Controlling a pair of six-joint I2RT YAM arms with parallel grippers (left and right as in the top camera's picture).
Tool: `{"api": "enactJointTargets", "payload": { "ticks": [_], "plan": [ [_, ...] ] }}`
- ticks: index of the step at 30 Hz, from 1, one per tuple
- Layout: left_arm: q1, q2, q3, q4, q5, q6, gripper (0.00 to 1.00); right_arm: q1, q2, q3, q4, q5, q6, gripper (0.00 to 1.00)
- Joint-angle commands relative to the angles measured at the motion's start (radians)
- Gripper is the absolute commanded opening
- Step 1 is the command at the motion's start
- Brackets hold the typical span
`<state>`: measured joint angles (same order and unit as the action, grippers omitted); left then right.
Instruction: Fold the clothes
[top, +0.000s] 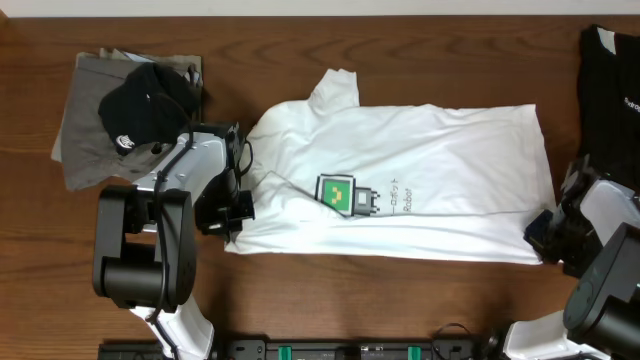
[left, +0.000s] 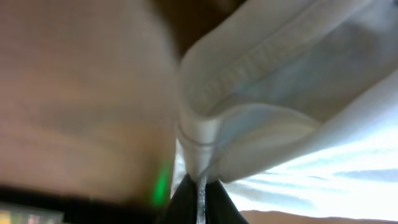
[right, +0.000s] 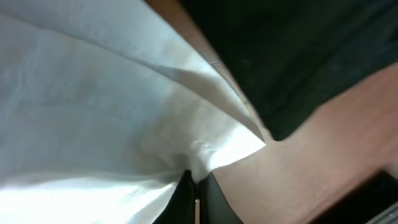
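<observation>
The white T-shirt (top: 430, 160) lies flat across the middle of the table (top: 350, 300), print up. My left gripper (left: 200, 194) is clamped tight on the cloth at its left edge. My right gripper (right: 196, 186) pinches its near right corner, jaws closed on the cloth.

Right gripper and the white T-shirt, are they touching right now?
Touching. In the right wrist view, the right gripper has its fingers pinched shut on a fold of the white T-shirt.

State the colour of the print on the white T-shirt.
The T-shirt print is mainly green; best seen overhead.
</observation>
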<state>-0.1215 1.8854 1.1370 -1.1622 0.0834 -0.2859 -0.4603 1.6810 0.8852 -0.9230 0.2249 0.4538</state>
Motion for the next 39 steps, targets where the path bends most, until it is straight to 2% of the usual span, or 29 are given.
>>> {"api": "enactJointTargets", "payload": {
  "ticks": [1,3,4,5,6,8,9,10,14,18,23,25,27,30,33,35,39],
  "plan": [
    [0.007,0.000,-0.012,-0.065,-0.021,-0.060,0.06,-0.011,-0.054,-0.001,0.003,0.086,0.032,0.01],
    [0.007,0.000,-0.012,-0.095,-0.021,-0.060,0.06,-0.011,-0.072,-0.001,0.006,0.085,0.032,0.02],
    [0.007,-0.001,-0.012,-0.098,-0.021,-0.060,0.06,-0.011,-0.080,-0.001,0.009,0.082,0.032,0.07],
    [0.007,-0.002,-0.012,-0.098,-0.021,-0.060,0.07,-0.011,-0.089,-0.001,0.014,0.077,0.032,0.18],
    [0.007,-0.003,-0.012,-0.098,-0.021,-0.060,0.14,-0.011,-0.101,-0.001,0.019,0.067,0.032,0.28],
    [0.007,-0.005,-0.011,-0.098,-0.021,-0.060,0.40,-0.011,-0.129,0.000,0.032,0.047,0.032,0.48],
    [0.007,-0.006,-0.011,-0.103,-0.021,-0.059,0.44,-0.011,-0.145,0.000,0.038,0.042,0.031,0.56],
    [0.007,-0.006,-0.010,-0.107,-0.021,-0.058,0.46,-0.011,-0.159,0.002,0.038,0.035,0.030,0.59],
    [0.007,-0.008,0.008,-0.138,-0.021,-0.038,0.48,-0.011,-0.219,0.024,0.041,0.003,0.008,0.62],
    [0.007,-0.032,0.088,-0.188,-0.021,-0.019,0.48,-0.011,-0.257,0.073,0.054,-0.129,-0.059,0.60],
    [0.007,-0.079,0.346,-0.314,-0.020,0.040,0.48,-0.009,-0.262,0.159,0.096,-0.490,-0.239,0.45],
    [0.006,-0.081,0.478,-0.334,0.000,0.090,0.57,-0.007,-0.262,0.194,0.097,-0.585,-0.254,0.45],
    [0.006,-0.081,0.571,-0.299,0.058,0.171,0.59,0.003,-0.262,0.227,0.092,-0.626,-0.254,0.45],
    [0.006,-0.077,0.660,-0.163,0.175,0.244,0.60,0.031,-0.259,0.266,0.093,-0.629,-0.254,0.46],
    [0.006,-0.044,0.697,-0.018,0.235,0.257,0.60,0.069,-0.248,0.290,0.106,-0.630,-0.254,0.50],
    [0.006,-0.002,0.705,0.062,0.298,0.275,0.60,0.098,-0.239,0.292,0.130,-0.630,-0.254,0.58],
    [-0.008,0.117,0.716,0.226,0.377,0.275,0.60,0.138,-0.217,0.292,0.170,-0.630,-0.253,0.62]
  ]
}}
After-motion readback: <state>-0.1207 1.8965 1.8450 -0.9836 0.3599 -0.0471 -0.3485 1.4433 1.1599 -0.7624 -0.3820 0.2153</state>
